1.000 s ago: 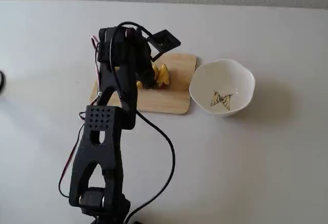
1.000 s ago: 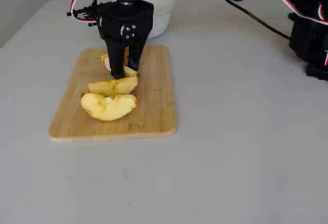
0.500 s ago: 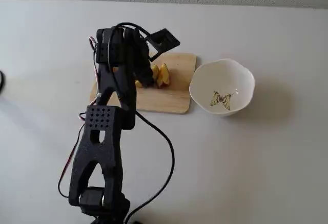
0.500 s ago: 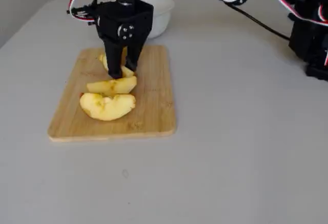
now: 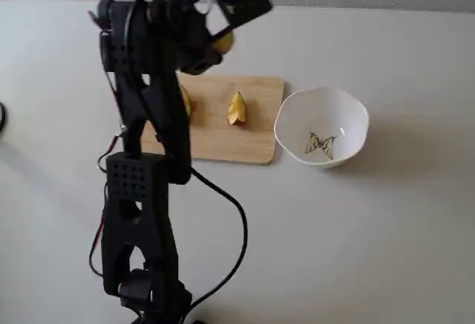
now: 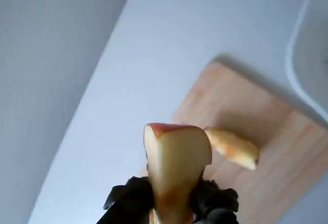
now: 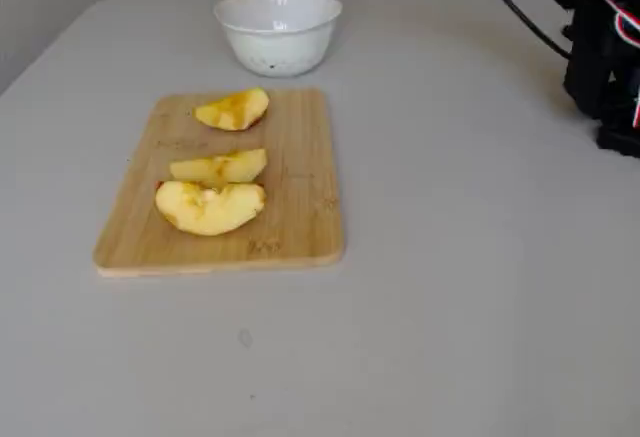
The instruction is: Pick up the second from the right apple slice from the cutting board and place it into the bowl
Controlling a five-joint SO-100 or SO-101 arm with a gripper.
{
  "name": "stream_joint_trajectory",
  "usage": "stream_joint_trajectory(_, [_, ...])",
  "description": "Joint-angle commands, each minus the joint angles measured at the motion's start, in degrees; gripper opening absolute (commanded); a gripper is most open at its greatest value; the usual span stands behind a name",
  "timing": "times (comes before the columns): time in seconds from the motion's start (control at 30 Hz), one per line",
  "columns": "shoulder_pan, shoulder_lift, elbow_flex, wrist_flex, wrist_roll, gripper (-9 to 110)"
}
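Three wedges lie on the cutting board (image 7: 220, 182) in a fixed view, two near the middle and one by the board's far edge nearest the bowl (image 7: 278, 29). The fourth, the apple slice (image 6: 176, 170), is off the board: the wrist view shows it standing upright with its lower end pinched in the tool (image 6: 171, 206), its red-skinned tip free above the fingers. The same slice shows as a yellow patch (image 5: 223, 41) beside the raised wrist in a fixed view, above the board's far edge and not yet over the bowl (image 5: 321, 125), which sits on the worktop just off the board's short edge and holds nothing but its motif.

The grip looks narrow and low on a moist, tapering piece, so the likeliest trouble is the slice pivoting or sliding out during the swing toward the bowl; a quick wrist turn would encourage that. Letting go too early would drop it on the board or the worktop, or on the wavy rim, from which it could bounce out. A low carry risks clipping the near wall and shoving the light bowl across the worktop.
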Motion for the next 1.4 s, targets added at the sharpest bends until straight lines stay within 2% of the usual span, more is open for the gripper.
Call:
stream_joint_trajectory(0.0, [12.0, 5.4, 0.0, 2.5, -2.5, 0])
stream_joint_trajectory(0.2, [19.8, 1.1, 0.1, 2.5, -5.3, 0])
stream_joint_trajectory(0.53, [21.4, -0.3, 0.1, 2.5, -5.8, 2])
stream_joint_trajectory(0.6, [21.4, -0.3, 0.1, 2.5, -5.8, 9])
stream_joint_trajectory(0.7, [21.4, -0.3, 0.1, 2.5, -5.8, 34])
stream_joint_trajectory(0.77, [21.4, -0.2, 0.1, 2.5, -6.0, 40])
stream_joint_trajectory(0.87, [21.4, -0.2, 0.1, 2.5, -6.2, 43])
stream_joint_trajectory(1.0, [21.4, 0.0, 0.1, 2.5, -6.2, 42])
stream_joint_trajectory(1.07, [21.0, 0.9, 0.1, 2.5, -5.9, 34])
stream_joint_trajectory(1.23, [17.9, 9.4, 3.9, 2.6, -4.2, 2])
stream_joint_trajectory(1.37, [13.3, 20.8, 9.1, 2.6, -1.8, 0])
